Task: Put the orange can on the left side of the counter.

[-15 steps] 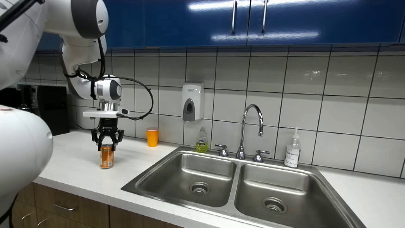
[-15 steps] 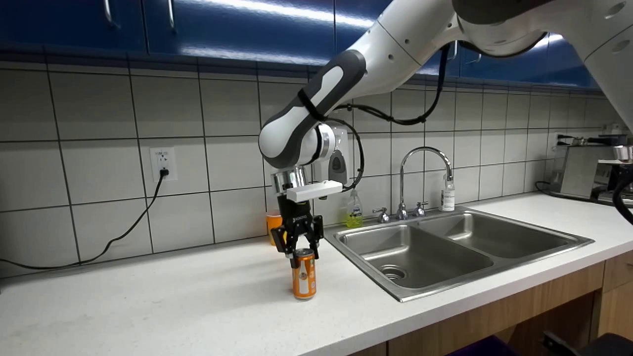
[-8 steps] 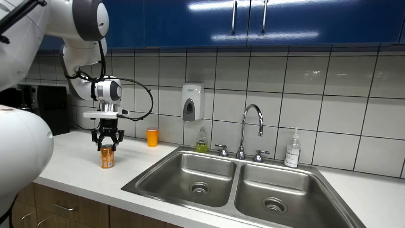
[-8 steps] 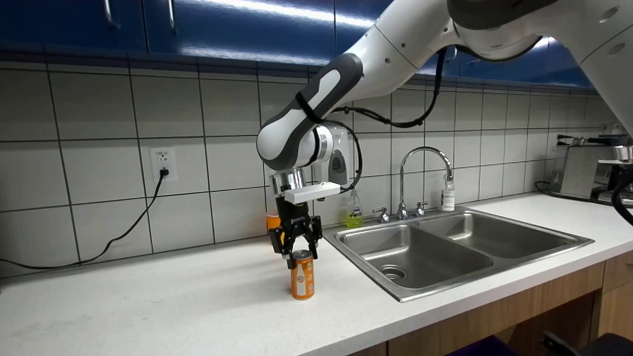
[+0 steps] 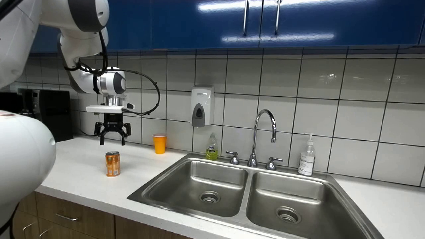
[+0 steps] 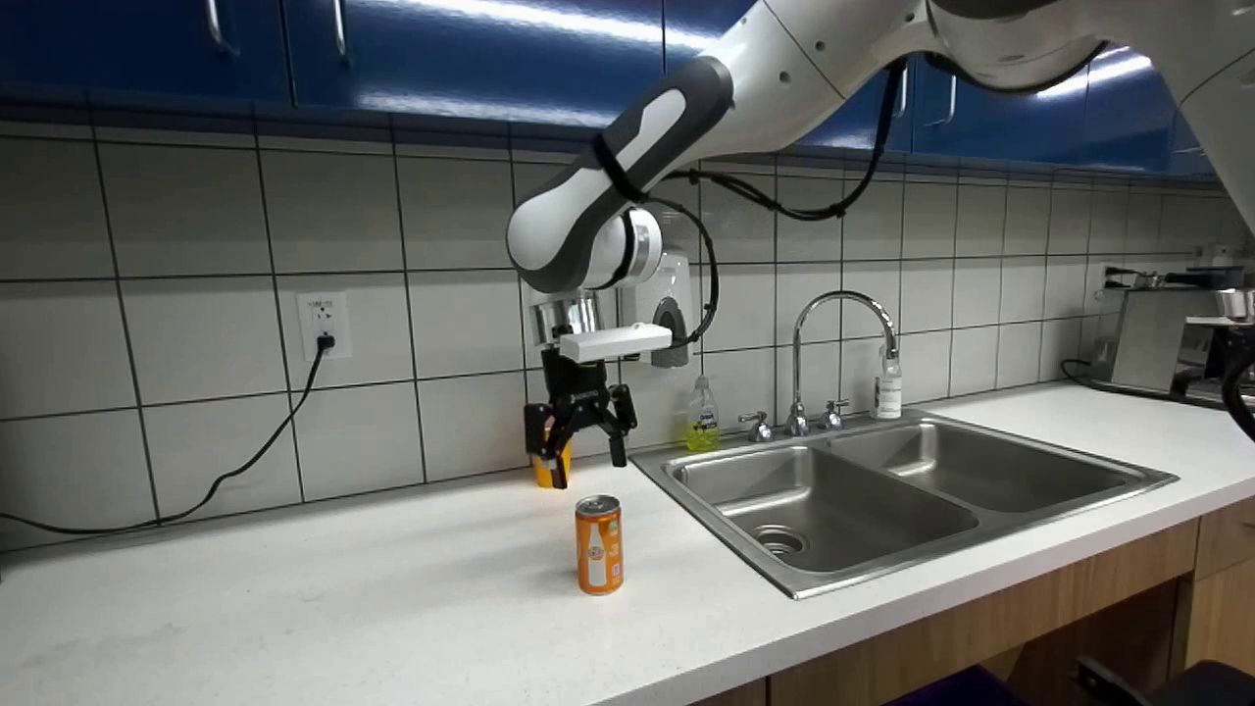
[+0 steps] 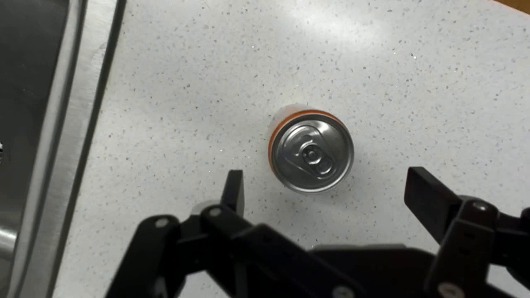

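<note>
The orange can [image 5: 113,164] stands upright on the white counter [image 5: 78,166], left of the sink in both exterior views. From above, in the wrist view, its silver lid [image 7: 310,155] shows with a thin orange rim of its body. My gripper [image 6: 588,471] hangs over the can [image 6: 599,549], pointing down, with a visible gap between the fingertips and the lid. Its jaws are wide apart and hold nothing. In the wrist view, one finger [image 7: 234,188] is on each side of the can, and neither touches it.
A brighter orange cup [image 5: 160,143] stands by the tiled wall behind the gripper. To the right lies the double-basin sink [image 5: 246,199] with its tall faucet [image 5: 255,139]. A green soap bottle [image 5: 212,147] stands at its back edge. A black cord [image 6: 265,446] hangs from the outlet.
The fingers were around the can's top; now they are spread and the gripper has risen straight up off it. The can turned slightly, then stayed in place on the counter.
</note>
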